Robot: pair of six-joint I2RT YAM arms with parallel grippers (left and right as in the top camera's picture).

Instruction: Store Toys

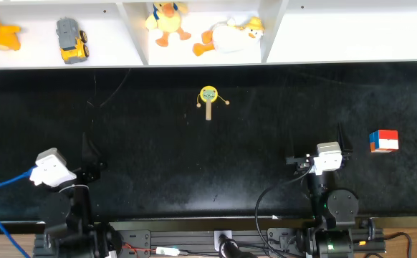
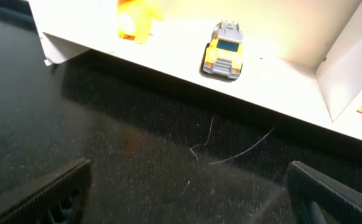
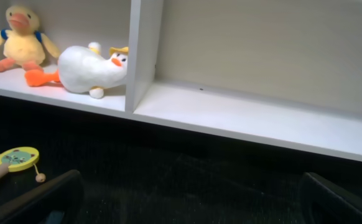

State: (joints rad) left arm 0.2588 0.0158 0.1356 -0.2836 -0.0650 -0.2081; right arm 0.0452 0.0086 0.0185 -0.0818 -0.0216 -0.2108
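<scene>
Toy drum rattle [image 1: 208, 98] on black tabletop [image 1: 144, 136], short of the white shelf [image 1: 337, 43], well ahead of my left gripper [image 2: 193, 199] and right gripper [image 3: 187, 202]. I see both spread wide, empty. The colour cube [image 1: 383, 140] lies just outboard of the right gripper.

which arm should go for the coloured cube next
Right. The cube lies far to the right, close to the right tool, which is open and empty. The left tool stands at the opposite side, facing the truck's compartment.

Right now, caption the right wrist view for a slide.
Open right claw faces the shelf: yellow duck and white duck stored, rattle drum on the black mat.
</scene>
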